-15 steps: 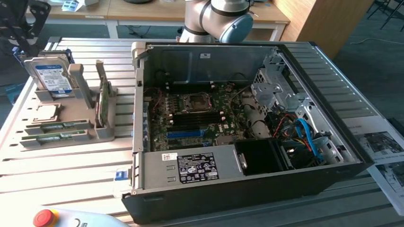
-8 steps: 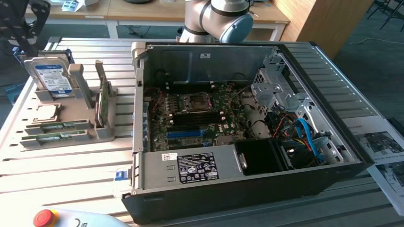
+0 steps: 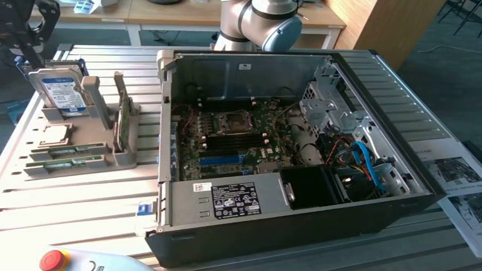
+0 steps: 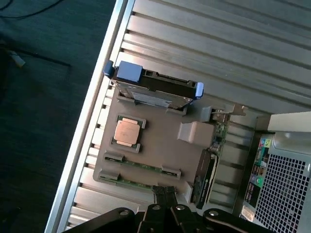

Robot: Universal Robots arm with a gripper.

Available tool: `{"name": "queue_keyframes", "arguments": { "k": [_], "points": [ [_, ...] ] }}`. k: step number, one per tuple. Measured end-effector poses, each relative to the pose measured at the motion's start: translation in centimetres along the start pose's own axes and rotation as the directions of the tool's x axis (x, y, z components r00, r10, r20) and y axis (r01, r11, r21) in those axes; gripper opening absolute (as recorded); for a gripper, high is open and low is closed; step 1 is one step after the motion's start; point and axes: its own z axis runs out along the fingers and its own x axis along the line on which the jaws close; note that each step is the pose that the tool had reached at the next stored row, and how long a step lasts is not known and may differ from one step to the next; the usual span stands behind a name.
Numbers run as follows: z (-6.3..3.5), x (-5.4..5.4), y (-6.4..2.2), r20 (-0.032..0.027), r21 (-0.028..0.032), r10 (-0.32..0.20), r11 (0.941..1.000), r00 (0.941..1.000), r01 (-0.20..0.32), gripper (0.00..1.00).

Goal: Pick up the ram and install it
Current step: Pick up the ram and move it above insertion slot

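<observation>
We see the hand (image 4: 165, 191) closed, its dark fingertips pressed together with nothing between them. In the exterior view the hand (image 3: 31, 53) hangs above the far corner of a grey tray (image 3: 121, 159), over the hard drive (image 3: 62, 93) that stands upright in it. In the wrist view the fingertips line up with one end of the outer of two green sticks. They do not touch it.

The ram (image 4: 142, 166) stands on edge in its tray slot, beside the CPU (image 4: 127, 132). In the exterior view the ram (image 3: 71, 151) sits just in front of that CPU (image 3: 54, 134). A second ram (image 3: 66, 165) lies parallel to it, nearer the tray's edge. A card (image 3: 123, 121) stands on edge along the tray's side.

The tray rests on the slatted counter (image 3: 75, 203). On the exterior view's right of it lies the computer case (image 3: 301, 231), its side off and the motherboard (image 3: 226, 141) exposed.
</observation>
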Motion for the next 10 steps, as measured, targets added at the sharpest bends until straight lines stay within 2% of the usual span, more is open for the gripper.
{"name": "queue_keyframes", "arguments": {
  "k": [5, 10],
  "points": [
    [0.08, 0.0, 0.0, -0.004, -0.0021, -0.091, 0.9958, 0.9958, 0.091, 0.11],
    [0.11, 0.0, 0.0, -0.0082, -0.0045, -0.174, 0.9847, 0.9847, 0.174, 0.11]
  ]
}}
